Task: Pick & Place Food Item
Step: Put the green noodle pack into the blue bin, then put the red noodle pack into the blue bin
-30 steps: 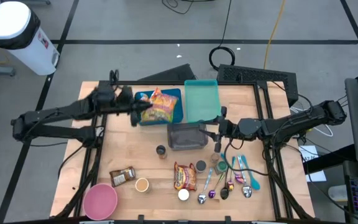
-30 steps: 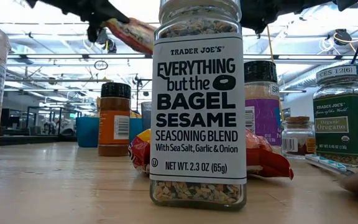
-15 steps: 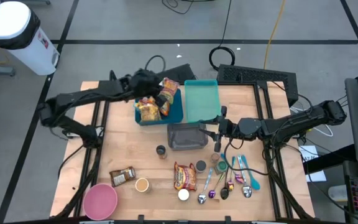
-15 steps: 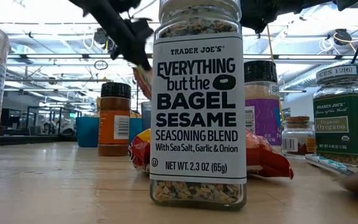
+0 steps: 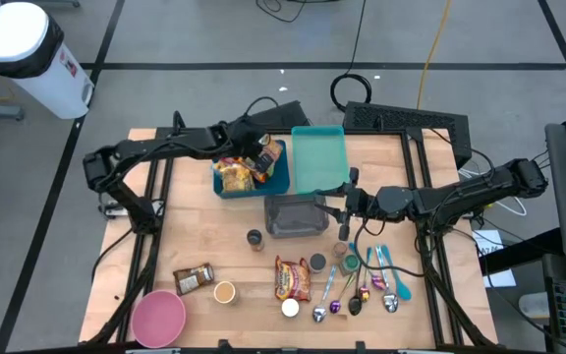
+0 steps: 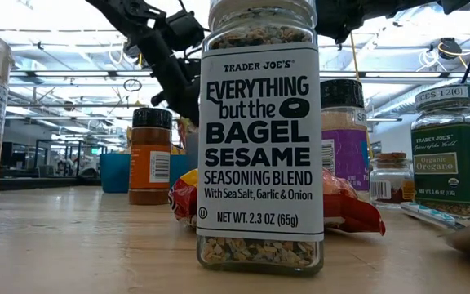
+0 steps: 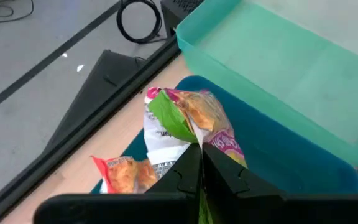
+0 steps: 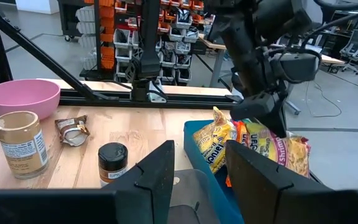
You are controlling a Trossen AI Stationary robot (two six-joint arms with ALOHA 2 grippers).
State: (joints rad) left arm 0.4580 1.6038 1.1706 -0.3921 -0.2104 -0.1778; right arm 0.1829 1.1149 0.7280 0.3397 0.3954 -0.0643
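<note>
My left gripper [image 5: 256, 155] is shut on a colourful snack packet [image 7: 191, 118] and holds it over the right part of the blue bin [image 5: 281, 180]. The right wrist view shows the same packet [image 8: 288, 152] reaching down behind the bin's rim [image 8: 194, 140]. A second yellow-orange packet [image 5: 232, 176] lies in the bin's left part. My right gripper [image 5: 345, 206] waits open beside the right wall of the grey bin [image 5: 295, 216], its fingers [image 8: 160, 168] apart with nothing gripped between them. My left gripper pinches the packet's near end [image 7: 194, 142] between its two shut fingers. The fingers slant down from the table's left. The packet stretches on past the fingertips, tilted downward into the blue bin; whether its lower end touches the bin's floor I cannot tell.
A teal bin [image 5: 318, 157] stands right of the blue one. Nearer me lie a noodle packet [image 5: 293, 278], small jars, several spoons [image 5: 362, 285], a brown packet [image 5: 194, 278] and a pink bowl [image 5: 158, 317]. A seasoning jar [image 6: 259, 139] fills the low view.
My left gripper has travelled toward the table's right edge over the blue bin, sunk and tipped from nearly level to slanting down, staying shut on the packet. The packet has gone with it, from the bin's left part to its right part.
</note>
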